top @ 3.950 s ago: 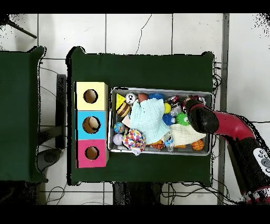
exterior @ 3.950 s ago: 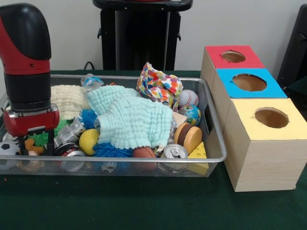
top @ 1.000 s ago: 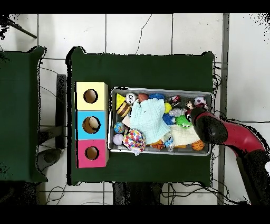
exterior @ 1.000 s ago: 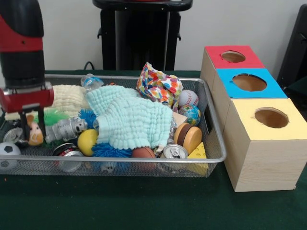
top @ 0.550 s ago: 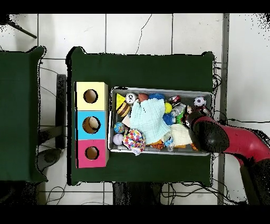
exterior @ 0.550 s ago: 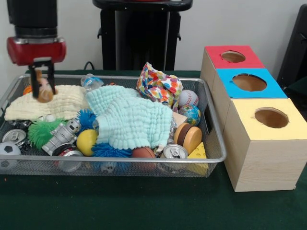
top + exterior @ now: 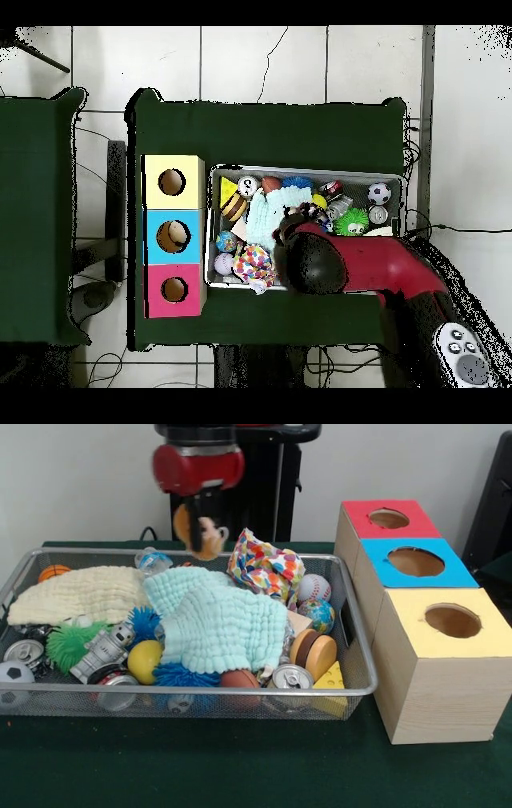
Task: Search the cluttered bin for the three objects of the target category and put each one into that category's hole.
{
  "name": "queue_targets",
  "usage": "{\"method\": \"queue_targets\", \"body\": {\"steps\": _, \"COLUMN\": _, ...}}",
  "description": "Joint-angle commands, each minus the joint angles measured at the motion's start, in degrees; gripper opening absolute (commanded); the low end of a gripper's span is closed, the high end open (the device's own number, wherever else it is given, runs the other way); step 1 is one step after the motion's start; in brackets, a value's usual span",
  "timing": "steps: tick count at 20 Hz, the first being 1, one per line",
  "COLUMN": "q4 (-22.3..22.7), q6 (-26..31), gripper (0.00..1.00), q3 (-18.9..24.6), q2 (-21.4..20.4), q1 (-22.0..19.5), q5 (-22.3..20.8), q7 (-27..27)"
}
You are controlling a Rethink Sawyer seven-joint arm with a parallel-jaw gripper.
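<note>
My gripper (image 7: 199, 534) hangs above the back rim of the wire bin (image 7: 200, 693), shut on a small tan and orange toy figure (image 7: 206, 544) that is lifted clear of the clutter. It is over the mint cloth (image 7: 220, 620), left of the patterned cloth (image 7: 264, 568). To the right stand three boxes with round holes: red (image 7: 390, 518), blue (image 7: 415, 562) and yellow (image 7: 452, 620). In the overhead view my arm (image 7: 320, 262) covers the bin's middle and hides the gripper; the yellow box (image 7: 172, 182), blue box (image 7: 172, 236) and red box (image 7: 174, 290) lie left of the bin.
The bin holds a cream cloth (image 7: 76, 594), baseball (image 7: 314, 588), globe ball (image 7: 318, 616), toy robot (image 7: 102, 650), green spiky ball (image 7: 64, 644), yellow ball (image 7: 147, 660), soccer ball (image 7: 12, 676), drink can (image 7: 290, 678) and cheese wedge (image 7: 330, 680).
The gripper closed on the toy figure at the bin's left end, lifted it out and carried it right, to above the bin's back middle. The green spiky ball and toy robot are uncovered.
</note>
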Motion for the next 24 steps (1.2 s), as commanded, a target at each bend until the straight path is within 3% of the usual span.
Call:
{"method": "queue_targets", "body": {"steps": 1, "q4": 9.4, "q6": -2.5, "gripper": 0.0, "q3": -8.5, "q2": -1.3, "q1": 7.0, "q5": 4.4, "q7": 23.0}}
{"method": "queue_targets", "body": {"steps": 8, "q4": 13.7, "q6": -7.1, "gripper": 0.0, "q3": -10.3, "q2": -0.5, "q1": 8.8, "q5": 5.7, "q7": 22.2}}
{"method": "queue_targets", "body": {"steps": 15, "q4": 16.6, "q6": -7.4, "gripper": 0.0, "q3": -11.0, "q2": -2.5, "q1": 8.4, "q5": 6.3, "q7": 21.0}}
{"method": "queue_targets", "body": {"steps": 24, "q4": 19.2, "q6": -6.2, "gripper": 0.0, "q3": -14.2, "q2": -7.2, "q1": 16.8, "q5": 13.4, "q7": 26.6}}
